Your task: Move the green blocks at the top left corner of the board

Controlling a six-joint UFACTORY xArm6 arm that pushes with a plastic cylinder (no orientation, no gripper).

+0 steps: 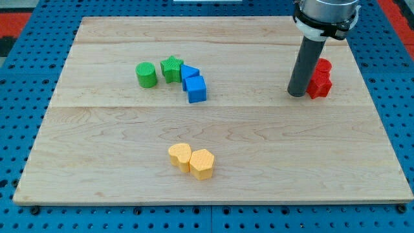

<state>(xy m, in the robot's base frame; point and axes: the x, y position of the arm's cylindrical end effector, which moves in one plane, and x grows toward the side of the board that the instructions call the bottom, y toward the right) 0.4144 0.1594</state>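
Note:
A green cylinder (pixel 146 75) and a green star block (pixel 171 68) sit side by side on the wooden board (pixel 97 142), left of its middle and in its upper half. The star touches a blue block (pixel 189 72). My tip (pixel 297 94) is far to the view's right of the green blocks, standing just left of two red blocks (pixel 319 79) and close against them.
A blue cube (pixel 196 89) sits just below the other blue block, right of the green star. Two yellow blocks, a heart (pixel 179 155) and a hexagon (pixel 202 164), touch each other near the board's lower middle. A blue pegboard (pixel 26 71) surrounds the board.

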